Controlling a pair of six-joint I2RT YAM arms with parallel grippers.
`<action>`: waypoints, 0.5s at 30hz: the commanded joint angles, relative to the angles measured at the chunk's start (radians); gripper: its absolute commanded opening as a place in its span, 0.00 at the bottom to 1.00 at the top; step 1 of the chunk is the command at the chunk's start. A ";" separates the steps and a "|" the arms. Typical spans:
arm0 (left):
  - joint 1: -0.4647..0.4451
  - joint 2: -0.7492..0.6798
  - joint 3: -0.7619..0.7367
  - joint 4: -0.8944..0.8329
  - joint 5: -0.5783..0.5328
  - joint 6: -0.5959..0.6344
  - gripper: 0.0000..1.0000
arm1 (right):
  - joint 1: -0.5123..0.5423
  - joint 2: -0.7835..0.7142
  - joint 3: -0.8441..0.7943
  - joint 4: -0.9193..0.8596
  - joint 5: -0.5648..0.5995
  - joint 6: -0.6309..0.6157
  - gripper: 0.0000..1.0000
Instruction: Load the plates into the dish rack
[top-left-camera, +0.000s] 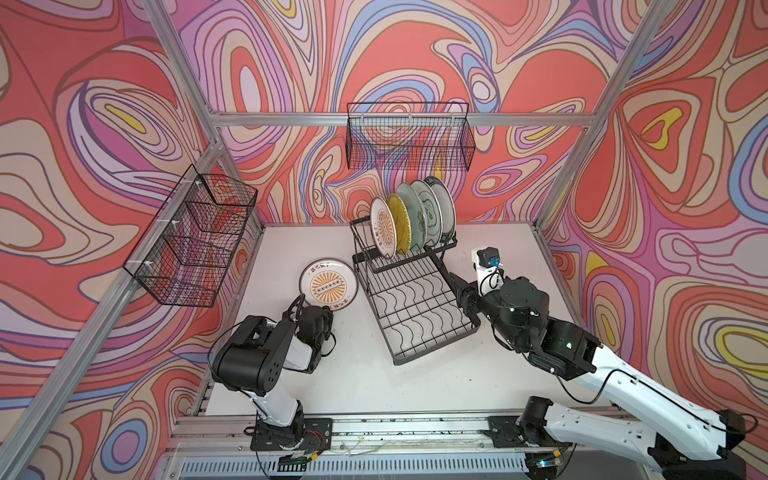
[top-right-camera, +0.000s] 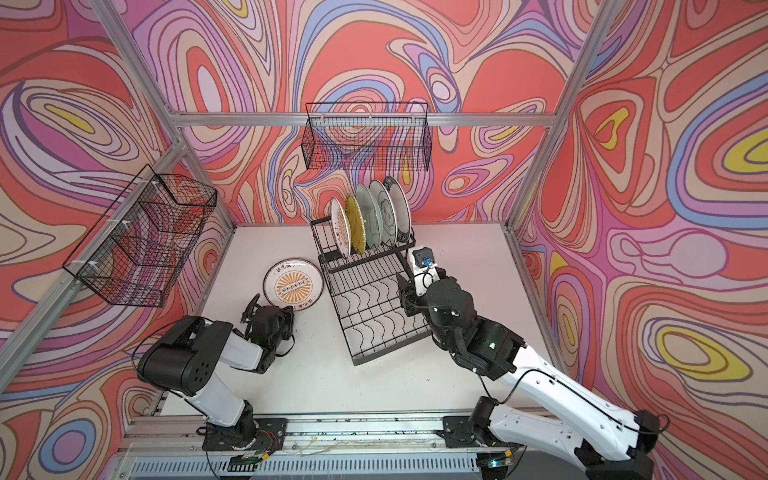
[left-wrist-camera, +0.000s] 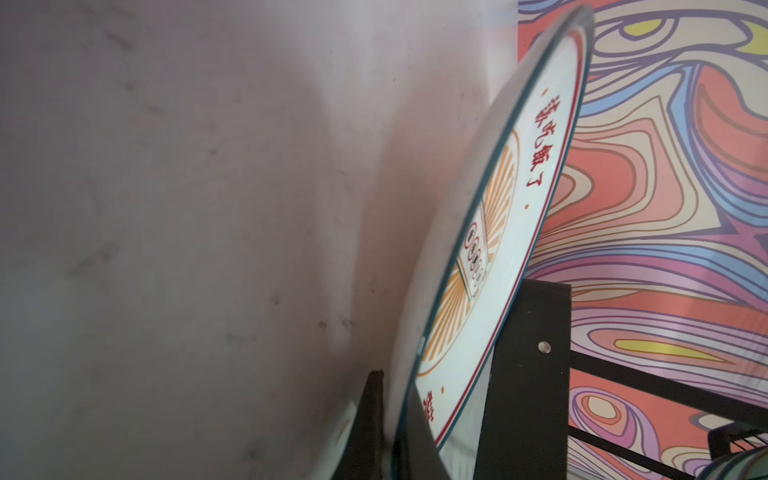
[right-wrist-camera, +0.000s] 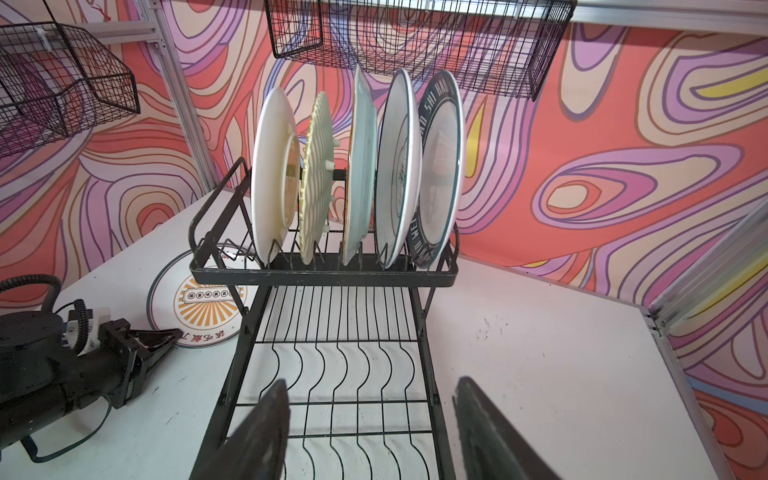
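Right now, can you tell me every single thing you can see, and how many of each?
Standing plates: five; sunburst white, yellow, pale green, white, dark-rimmed; upright in the rack's raised tier.
Lone plate: one; white with an orange sunburst; on the table left of the rack.
Dish rack: one; black wire; middle of the table.
Wire baskets: two; black; one on the left wall, one on the back wall.
Table: one; white; under everything.
Left gripper: one; black; shut on the lone plate's near rim.
Right gripper: one; black; open high above the rack's low tray.
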 joint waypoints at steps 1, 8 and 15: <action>0.005 0.056 -0.065 -0.113 -0.010 -0.017 0.00 | -0.005 -0.016 0.008 -0.013 0.012 0.008 0.65; 0.006 0.012 -0.130 -0.063 -0.068 -0.056 0.00 | -0.006 -0.010 0.013 -0.010 0.006 0.004 0.65; 0.004 -0.208 -0.137 -0.234 -0.090 -0.039 0.00 | -0.005 -0.010 0.019 -0.012 -0.001 0.003 0.65</action>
